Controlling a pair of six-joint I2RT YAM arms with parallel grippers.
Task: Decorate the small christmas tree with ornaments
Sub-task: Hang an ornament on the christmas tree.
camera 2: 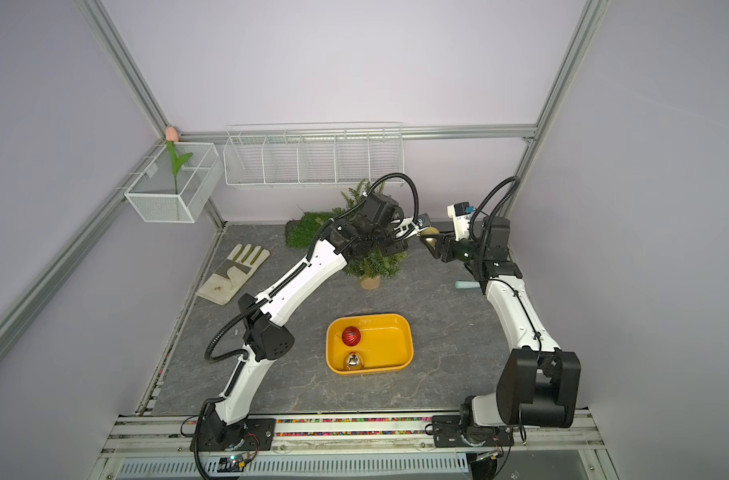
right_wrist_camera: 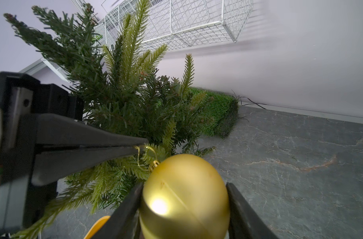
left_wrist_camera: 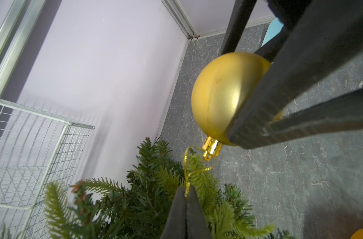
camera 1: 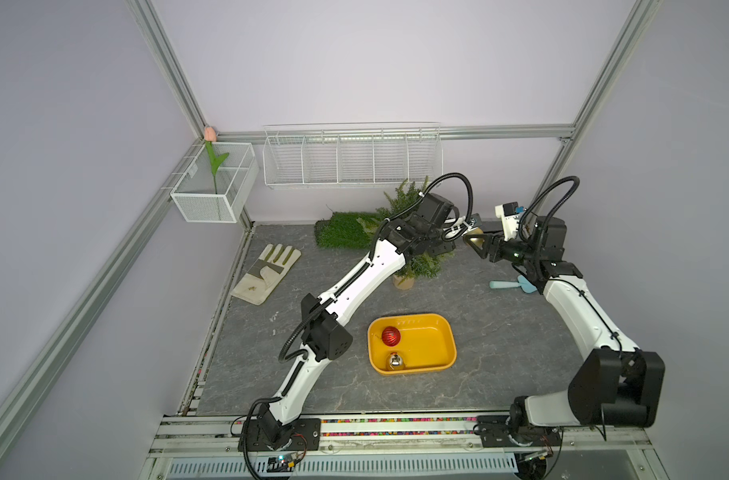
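On a grey marbled tabletop [camera 1: 499, 332] walled in lilac, the small christmas tree [camera 1: 427, 266] stood upright near the back, tip up. The right gripper [right_wrist_camera: 184, 186] clamped the gold ornament [left_wrist_camera: 217, 93], cap toward the branches. The left gripper [left_wrist_camera: 185, 189] pinched its hanging loop [left_wrist_camera: 186, 171].

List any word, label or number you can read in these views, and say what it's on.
No text can be read in any view.
Pale marks on the inner far wall of the yellow plastic tray: too small to read.
Surface of the matte gold bauble: plain, no print.
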